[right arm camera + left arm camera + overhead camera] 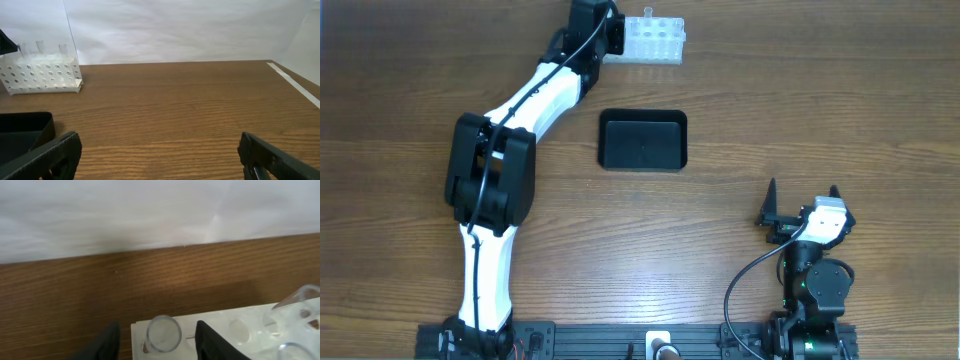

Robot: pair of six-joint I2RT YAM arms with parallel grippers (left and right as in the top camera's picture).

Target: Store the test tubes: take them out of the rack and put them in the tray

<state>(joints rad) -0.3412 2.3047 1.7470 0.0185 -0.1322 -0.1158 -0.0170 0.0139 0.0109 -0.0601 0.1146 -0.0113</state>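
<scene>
A white perforated test tube rack [653, 40] stands at the table's far edge with several clear tubes upright in it. My left gripper [619, 34] is at the rack's left end. In the left wrist view it [157, 341] is open, its fingers [107, 342] on either side of the end test tube [163, 333] with a gap on each side. More tubes [301, 300] stand further along the rack [235, 325]. The black tray [642, 140] lies empty in the middle of the table. My right gripper [802, 205] rests open at the near right, holding nothing.
From the right wrist view the rack [42, 75] lies far off, and the tray's corner [25, 131] shows at the lower left, beside the open right gripper's left finger. A white wall runs behind the table's far edge. Tape marks the right edge [295, 85].
</scene>
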